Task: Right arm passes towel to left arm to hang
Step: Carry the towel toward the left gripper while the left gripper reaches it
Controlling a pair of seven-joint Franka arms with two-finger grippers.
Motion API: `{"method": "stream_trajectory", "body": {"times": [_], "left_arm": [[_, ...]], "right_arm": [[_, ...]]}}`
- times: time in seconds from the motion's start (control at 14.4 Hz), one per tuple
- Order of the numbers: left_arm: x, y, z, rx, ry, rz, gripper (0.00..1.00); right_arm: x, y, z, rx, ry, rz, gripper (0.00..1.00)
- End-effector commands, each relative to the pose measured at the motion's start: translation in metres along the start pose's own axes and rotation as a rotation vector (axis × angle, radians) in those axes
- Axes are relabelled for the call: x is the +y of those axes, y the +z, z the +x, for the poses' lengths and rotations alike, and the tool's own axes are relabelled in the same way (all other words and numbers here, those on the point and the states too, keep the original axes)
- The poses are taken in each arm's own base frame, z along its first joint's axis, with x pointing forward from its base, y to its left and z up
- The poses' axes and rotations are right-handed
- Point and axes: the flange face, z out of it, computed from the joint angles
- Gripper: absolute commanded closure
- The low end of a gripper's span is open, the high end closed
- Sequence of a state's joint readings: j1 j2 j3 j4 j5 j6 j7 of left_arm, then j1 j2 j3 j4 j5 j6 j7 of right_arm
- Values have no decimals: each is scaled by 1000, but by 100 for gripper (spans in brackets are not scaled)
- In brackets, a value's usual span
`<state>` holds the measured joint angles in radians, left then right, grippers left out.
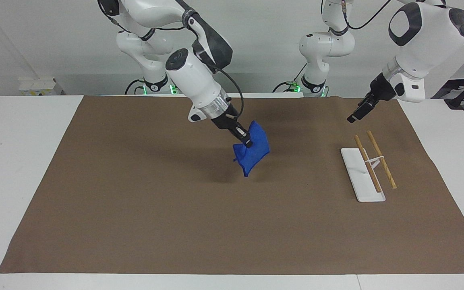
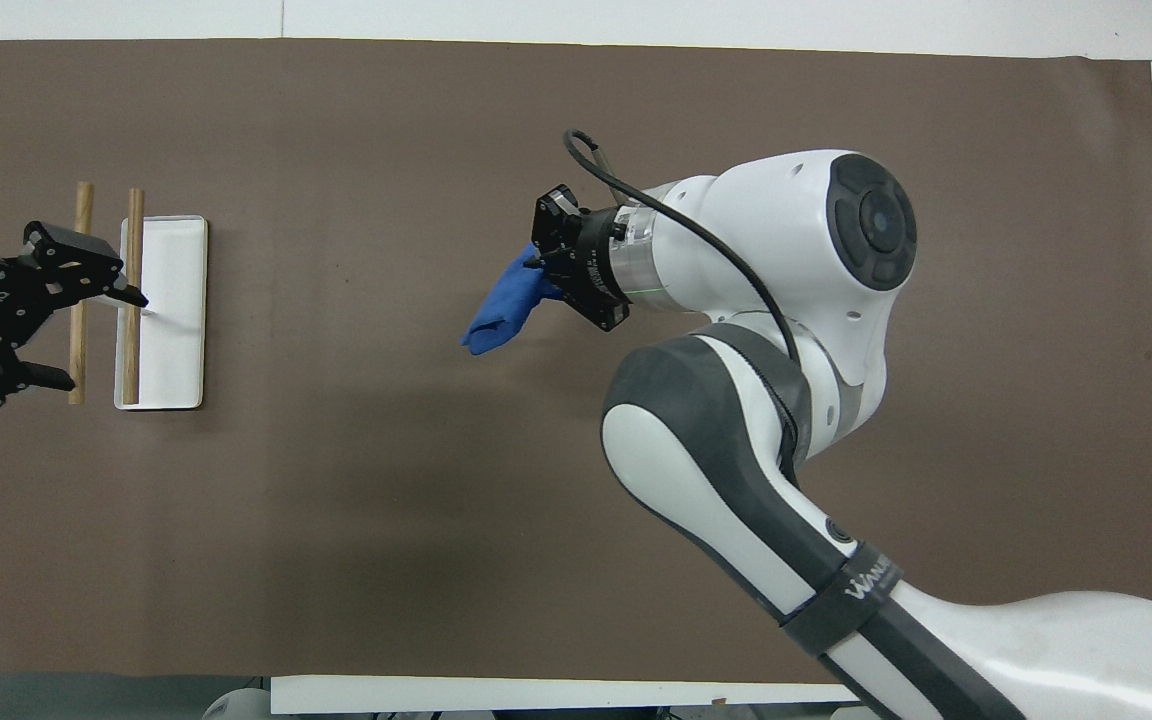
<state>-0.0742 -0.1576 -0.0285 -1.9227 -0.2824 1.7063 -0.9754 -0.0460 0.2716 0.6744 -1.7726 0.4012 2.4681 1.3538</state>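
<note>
Towel point(image 1: 252, 155) first, in the facing view: it hangs bunched in the air over the middle of the brown mat point(image 1: 135, 225), its long axis drooping down from the right gripper point(image 1: 246, 141), whose fingers are pinched on its upper edge. The left gripper point(image 1: 355, 116) is up over the mat's edge toward the left arm's end, above the white rack point(image 1: 357, 177) with two wooden rods point(image 1: 381, 159); the rack stands between the towel and that arm's side. Nothing lies on the rack or its tray.

From overhead, the towel point(image 2: 501, 310) points from the right gripper point(image 2: 546, 262) toward the left gripper point(image 2: 66, 330), whose fingers are spread wide over the rods point(image 2: 134, 300). The two grippers are well apart, so the handover likely needs both to close the gap.
</note>
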Motion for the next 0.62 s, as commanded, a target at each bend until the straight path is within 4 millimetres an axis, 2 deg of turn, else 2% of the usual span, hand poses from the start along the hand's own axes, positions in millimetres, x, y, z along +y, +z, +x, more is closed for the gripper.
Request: {"method": "stream_trajectory", "body": {"times": [0.0, 0.14, 0.35, 0.42, 0.55], "left_arm": [[-2, 27, -14, -33, -347, -112, 0], [8, 42, -22, -59, -502, -171, 0], [18, 49, -28, -89, -702, -263, 0], [19, 50, -28, -103, -743, -267, 0], [26, 54, -43, -114, -748, -257, 0]], "right_arm": [[-20, 6, -27, -97, 159, 108, 100], [-27, 11, -51, -144, 279, 205, 100], [-27, 14, -66, -174, 334, 243, 100], [-27, 15, -69, -180, 349, 246, 100], [-26, 19, -78, -197, 365, 259, 100]]}}
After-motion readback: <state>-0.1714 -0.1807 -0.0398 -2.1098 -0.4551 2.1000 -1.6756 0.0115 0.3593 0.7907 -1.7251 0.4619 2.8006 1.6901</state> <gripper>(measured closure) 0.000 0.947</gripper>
